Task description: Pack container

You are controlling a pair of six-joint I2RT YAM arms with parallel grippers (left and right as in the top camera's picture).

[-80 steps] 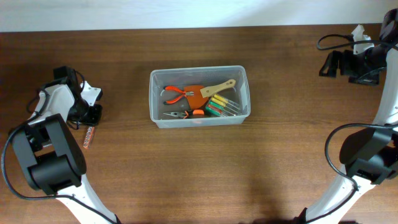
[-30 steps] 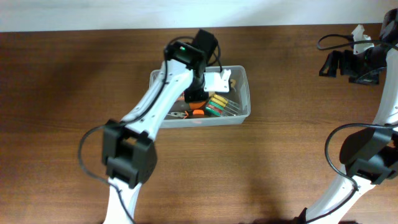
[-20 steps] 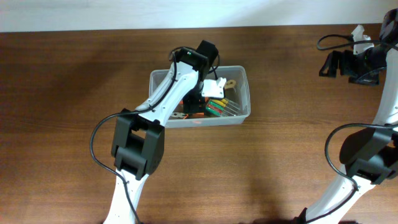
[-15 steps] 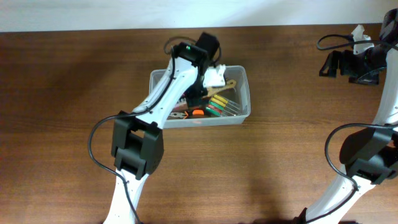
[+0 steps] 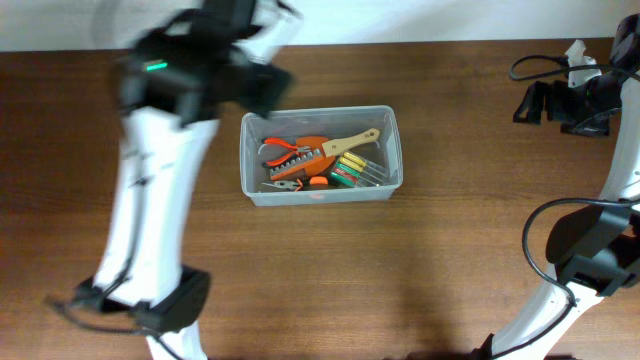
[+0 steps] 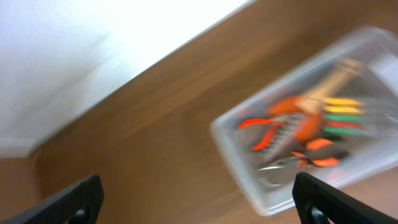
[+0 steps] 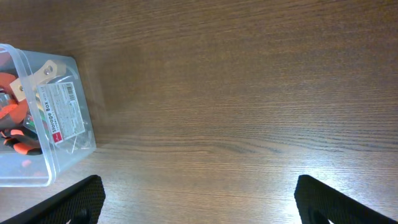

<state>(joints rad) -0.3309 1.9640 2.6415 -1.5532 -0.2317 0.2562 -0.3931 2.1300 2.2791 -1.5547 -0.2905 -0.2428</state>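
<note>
The container [image 5: 243, 150], a clear plastic tub, stands at the table's middle. It holds orange-handled pliers [image 5: 285, 150], a wooden-handled brush [image 5: 352, 141] and yellow and green screwdrivers [image 5: 350, 170]. My left arm [image 5: 190, 75] is a raised blur at the tub's upper left. In the left wrist view my left gripper [image 6: 199, 205] is open and empty, with the tub [image 6: 239, 158] below and to the right. My right gripper [image 5: 540, 103] rests at the far right. It is open and empty over bare wood [image 7: 199, 205], with the tub [image 7: 62, 155] at its left.
The table's far edge meets a white wall [image 6: 93, 50] behind the tub. The right arm's base [image 5: 590, 260] and cables [image 5: 535, 65] occupy the right side. The left arm's base [image 5: 165, 305] stands at the front left.
My left gripper was down inside the tub. It has opened, lifted out and swung up and left, fast enough to blur. The right arm has not moved.
</note>
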